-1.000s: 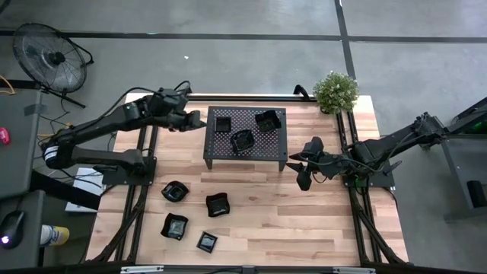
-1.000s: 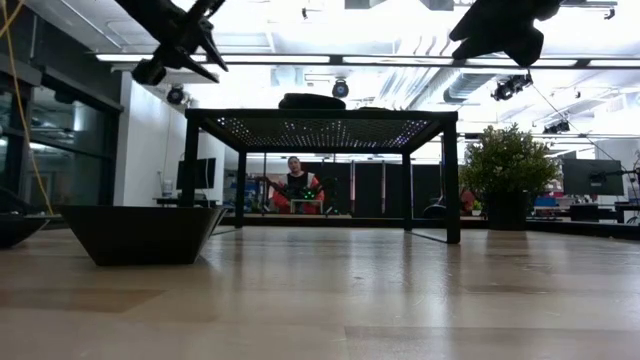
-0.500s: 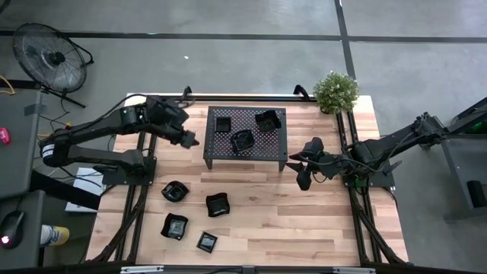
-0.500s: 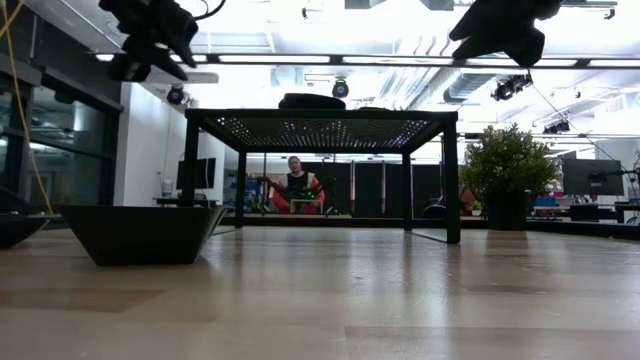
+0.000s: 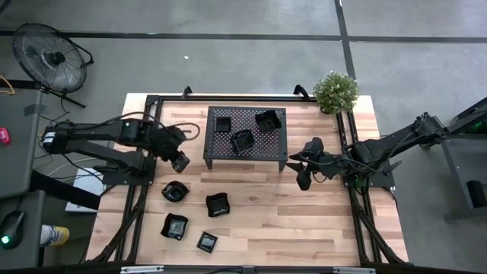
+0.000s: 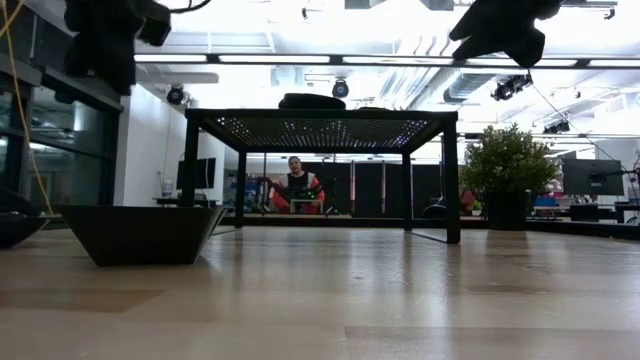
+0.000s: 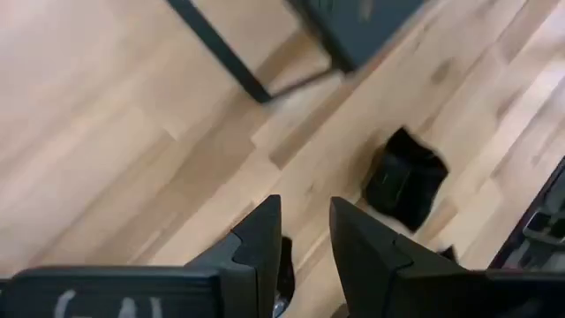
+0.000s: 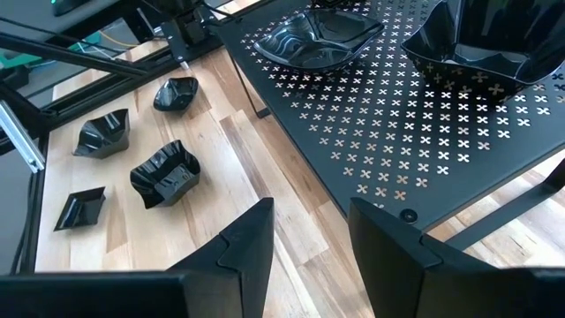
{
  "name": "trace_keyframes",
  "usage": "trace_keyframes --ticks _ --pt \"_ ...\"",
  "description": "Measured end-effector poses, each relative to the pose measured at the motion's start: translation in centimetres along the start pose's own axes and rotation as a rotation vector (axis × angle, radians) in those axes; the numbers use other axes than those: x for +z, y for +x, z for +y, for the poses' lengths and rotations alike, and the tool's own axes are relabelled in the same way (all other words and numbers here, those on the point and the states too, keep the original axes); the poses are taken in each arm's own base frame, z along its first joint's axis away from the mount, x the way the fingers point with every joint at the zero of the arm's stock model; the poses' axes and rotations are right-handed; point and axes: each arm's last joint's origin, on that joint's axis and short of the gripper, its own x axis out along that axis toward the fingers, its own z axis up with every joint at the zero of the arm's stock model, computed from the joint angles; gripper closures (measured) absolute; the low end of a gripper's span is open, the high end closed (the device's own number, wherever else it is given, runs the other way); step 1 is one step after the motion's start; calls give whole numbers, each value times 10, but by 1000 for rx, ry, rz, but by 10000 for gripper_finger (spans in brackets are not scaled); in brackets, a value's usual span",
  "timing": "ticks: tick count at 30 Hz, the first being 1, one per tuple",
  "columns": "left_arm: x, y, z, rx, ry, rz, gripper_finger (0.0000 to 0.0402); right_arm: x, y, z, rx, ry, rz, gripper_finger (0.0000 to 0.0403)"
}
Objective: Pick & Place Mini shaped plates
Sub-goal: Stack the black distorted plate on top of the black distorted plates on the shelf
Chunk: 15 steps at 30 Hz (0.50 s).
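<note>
Over the loose mini shaped plates on the desk, left end effector, back from the rack, arrives empty with fingers slightly parted, ready for another pick.

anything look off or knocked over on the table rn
Nothing stands out. Three mini plates sit upright on the mesh rack, and four more lie apart on the wood, none flipped or broken. The left gripper hovers empty above them; the right gripper waits open beside the rack.
</note>
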Motion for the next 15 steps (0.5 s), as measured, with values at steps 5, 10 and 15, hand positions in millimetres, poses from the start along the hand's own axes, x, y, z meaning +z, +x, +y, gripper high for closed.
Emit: trace_keyframes --ticks 5,10,15 --pt "-17 34 5 -70 -17 108 305 0 0 0 0 -5 0 261" --pt "-31 64 20 -47 -165 189 305 0 0 0 0 -7 0 261" --pt "-36 72 26 -40 -87 220 305 0 0 0 14 -19 12 261"
